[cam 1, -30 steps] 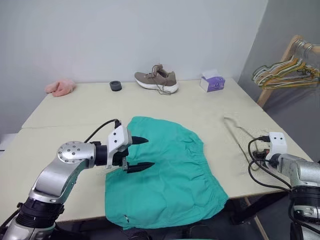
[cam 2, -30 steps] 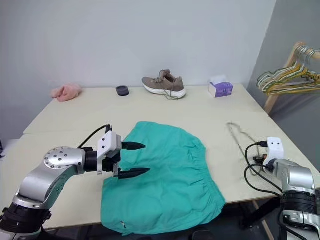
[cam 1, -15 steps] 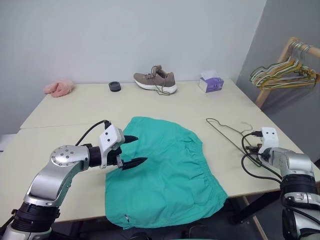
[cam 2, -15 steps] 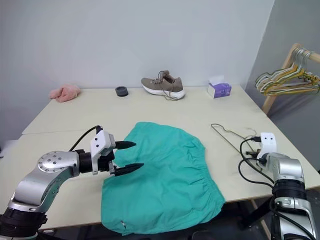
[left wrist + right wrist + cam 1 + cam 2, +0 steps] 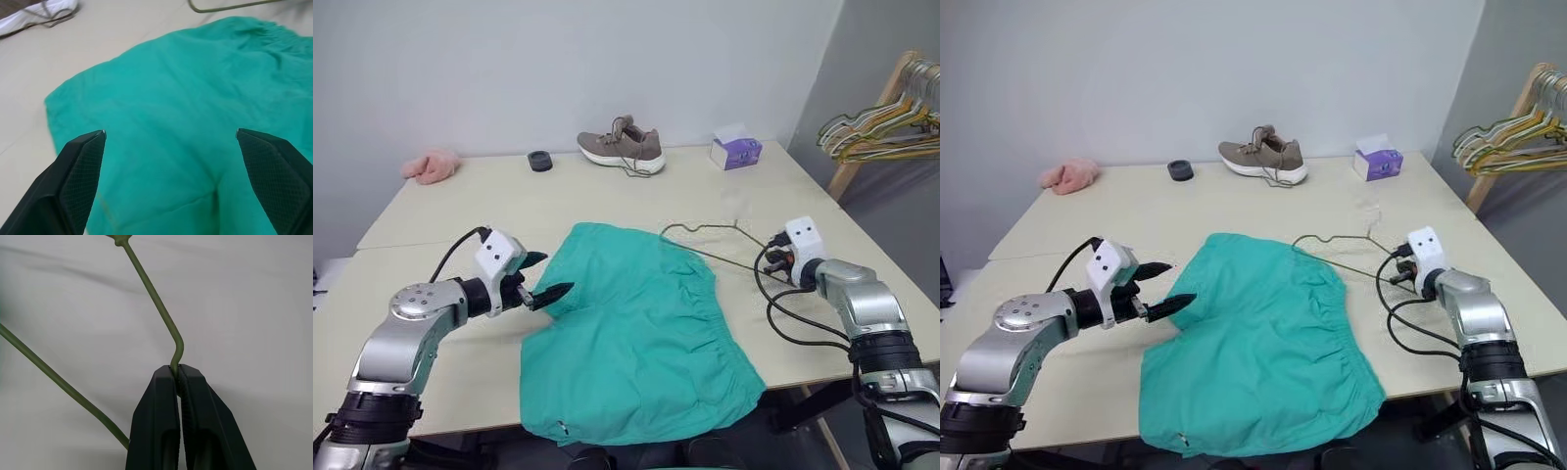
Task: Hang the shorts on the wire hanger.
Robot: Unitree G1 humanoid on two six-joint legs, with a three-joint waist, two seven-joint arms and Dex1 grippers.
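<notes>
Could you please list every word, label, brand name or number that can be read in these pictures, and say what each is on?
No text can be read.
Purple tissue box: any print is too small to read.
Shoe: no brand mark legible.
Shorts: a small white mark near the hem, too small to read.

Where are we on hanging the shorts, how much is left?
Done: the right gripper has its jaws shut on the wire hanger, held by a corner above the table. In hand: the left gripper hovers, jaws open, at the edge of the shorts. Left: the shorts lie flat, not yet on the hanger.
</notes>
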